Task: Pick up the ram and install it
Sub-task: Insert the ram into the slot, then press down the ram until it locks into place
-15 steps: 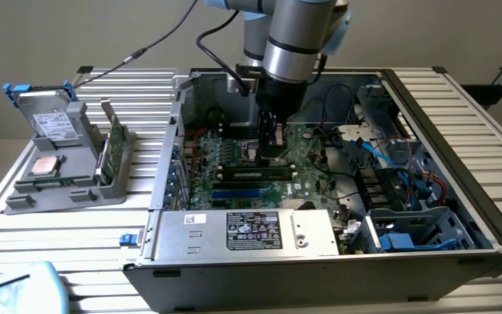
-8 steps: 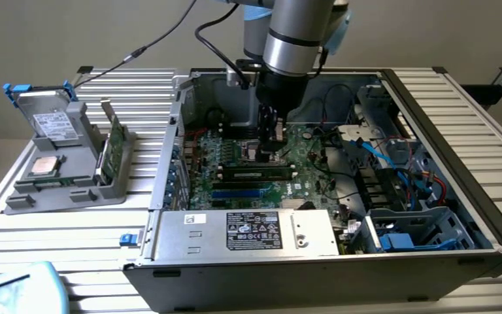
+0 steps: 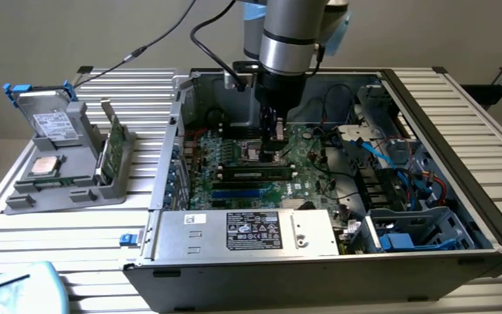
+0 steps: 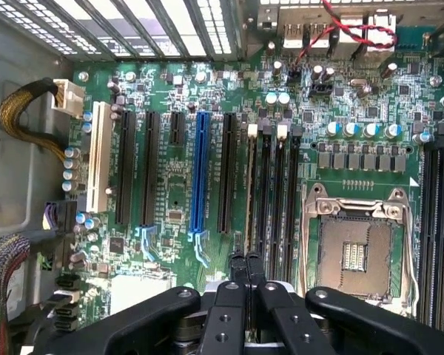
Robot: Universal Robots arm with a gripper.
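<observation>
The ram is a long stick with dark chips. It lies along a slot of the green motherboard inside the open computer case. In the wrist view the ram shows edge-on as a thin strip in the slot beside the empty black slots. My gripper hangs straight down over one end of that stick. In the wrist view the gripper is shut, its two black fingers pressed together with nothing visible between them, right above the end of the stick.
The empty processor socket lies close beside the slots. Blue and red cables and a drive cage fill the case toward the exterior view's right; the power supply sits at the front. Outside, a grey holder carries a drive, a silver chip and a green stick.
</observation>
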